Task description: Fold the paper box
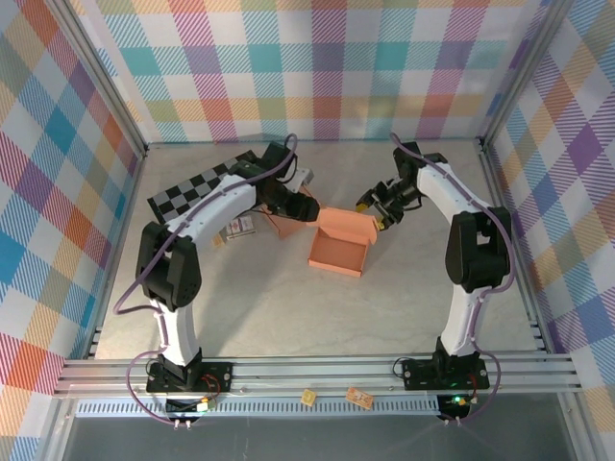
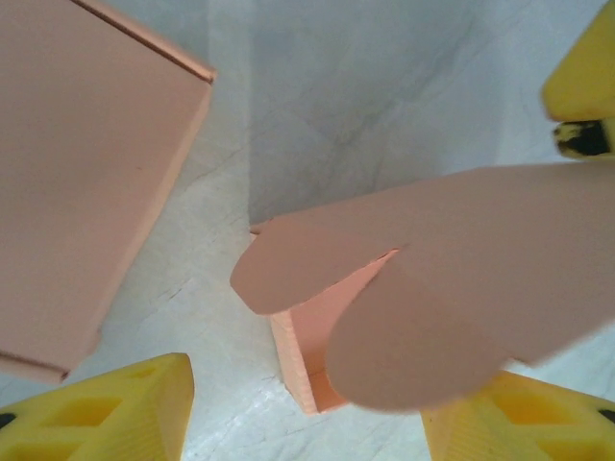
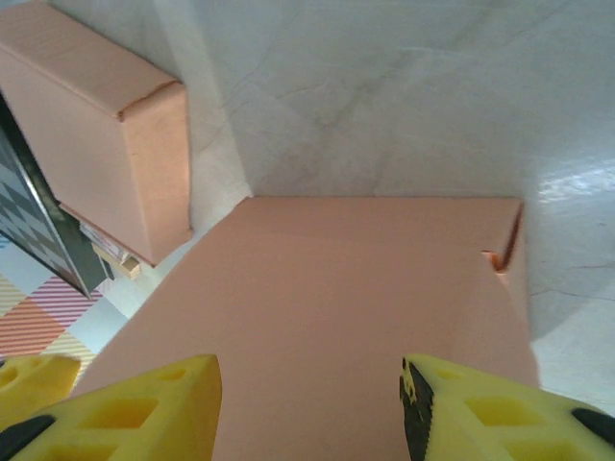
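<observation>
Salmon-pink paper box [image 1: 338, 252], open tray form: its rounded flaps [image 2: 452, 279] lie between the spread fingers of the left gripper [image 2: 307, 408]. Right gripper [image 3: 307, 384]: fingers spread, flat box panel [image 3: 336, 288] directly ahead, between them.

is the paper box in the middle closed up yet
No, the paper box lies open in the top view, with its inner floor showing between raised walls.

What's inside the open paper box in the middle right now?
From above, the paper box shows bare orange floor, nothing lying on it. The strip beneath its raised back flap is covered, so unknown.
</observation>
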